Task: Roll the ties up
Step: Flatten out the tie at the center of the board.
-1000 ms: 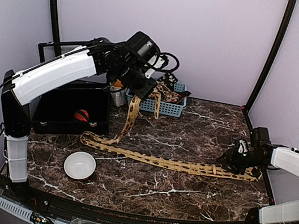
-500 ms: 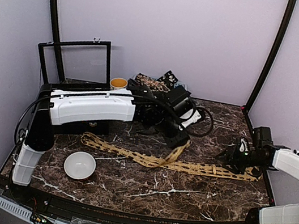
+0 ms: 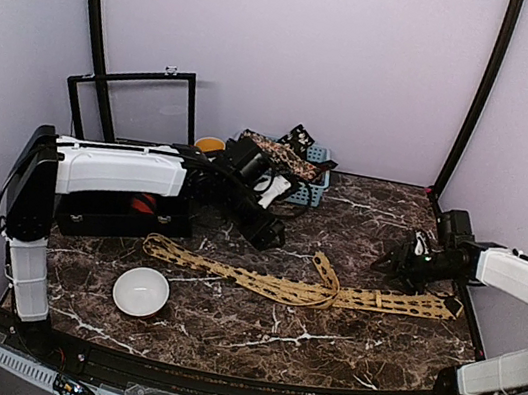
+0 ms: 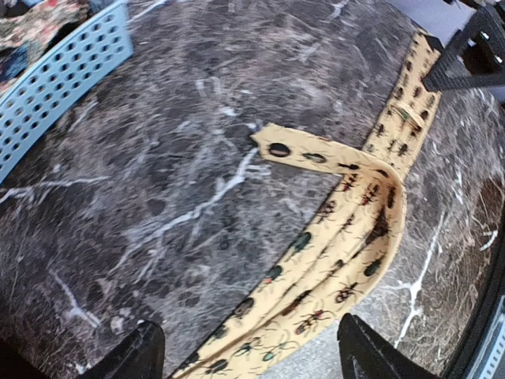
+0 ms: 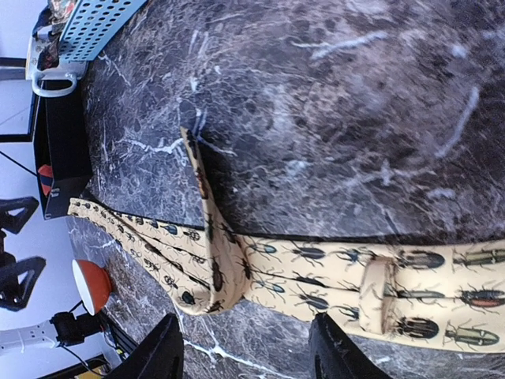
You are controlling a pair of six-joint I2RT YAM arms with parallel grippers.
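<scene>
Hovering over the mustard tie (image 3: 231,273), stretched flat along the worktop (image 3: 371,226) with its narrow end doubled back, likely staged for rolling. Left gripper (image 3: 269,239) spread wide, empty, above the fold; right gripper (image 3: 399,268) parted over the wide end, grasping nothing.

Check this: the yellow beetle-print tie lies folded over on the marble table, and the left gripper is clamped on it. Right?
No: the left gripper is open above the beetle-print tie, not clamped on it, as the left wrist view shows. The rest holds.
</scene>
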